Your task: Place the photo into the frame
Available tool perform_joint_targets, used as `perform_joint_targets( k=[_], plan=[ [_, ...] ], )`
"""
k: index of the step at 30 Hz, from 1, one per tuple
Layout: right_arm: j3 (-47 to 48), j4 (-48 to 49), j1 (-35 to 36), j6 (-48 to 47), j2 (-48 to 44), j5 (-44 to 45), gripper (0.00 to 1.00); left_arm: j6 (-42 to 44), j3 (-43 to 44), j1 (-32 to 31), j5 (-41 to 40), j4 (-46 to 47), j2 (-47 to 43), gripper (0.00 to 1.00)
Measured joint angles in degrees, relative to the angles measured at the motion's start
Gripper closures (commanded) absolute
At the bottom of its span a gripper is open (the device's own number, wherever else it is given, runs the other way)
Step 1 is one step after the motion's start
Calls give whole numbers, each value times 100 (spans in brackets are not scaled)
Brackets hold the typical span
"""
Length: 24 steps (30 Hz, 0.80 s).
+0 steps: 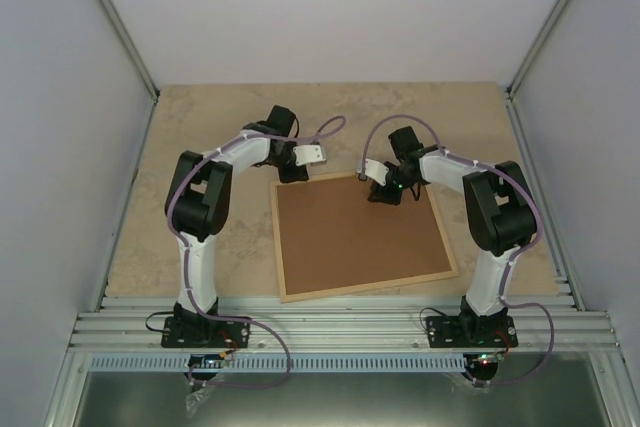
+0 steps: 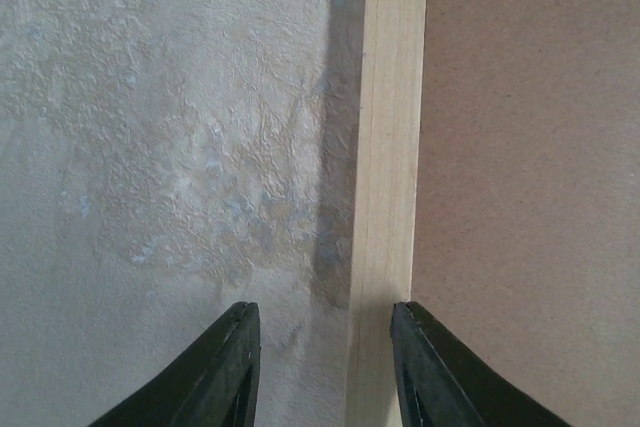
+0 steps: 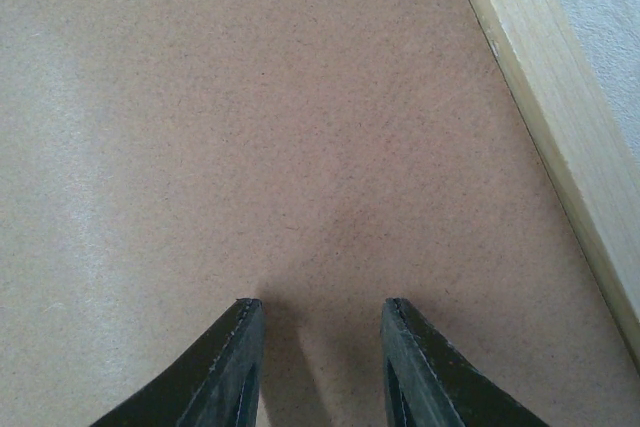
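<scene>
Thin pale-wood frame (image 2: 385, 147) (brown backing board (image 3: 250, 127) inside), left pincer (image 2: 322, 309) and right pincer (image 3: 321, 303) both apart, empty

The frame (image 2: 388, 147) is pale blond wood with fine straight grain. The board (image 3: 250, 127) is flat brown, finely speckled. The table (image 2: 150, 147) is mottled beige with bluish flecks and a crinkled pattern. My fingers (image 2: 225, 372) are black, and my cables (image 1: 335, 127) are purple.
</scene>
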Motion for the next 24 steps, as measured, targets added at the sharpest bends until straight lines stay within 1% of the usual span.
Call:
perform_joint_targets(
  k=[12, 20, 24],
  plan=[
    [4, -7, -4, -11, 9, 0, 66, 479, -328, -201, -463, 321, -216, 62],
    [59, 15, -35, -13, 52, -24, 66, 743, -378, -396, -890, 267, -210, 61],
    [59, 17, -52, -13, 57, -63, 66, 706, -170, -417, -935, 66, -125, 59]
  ],
)
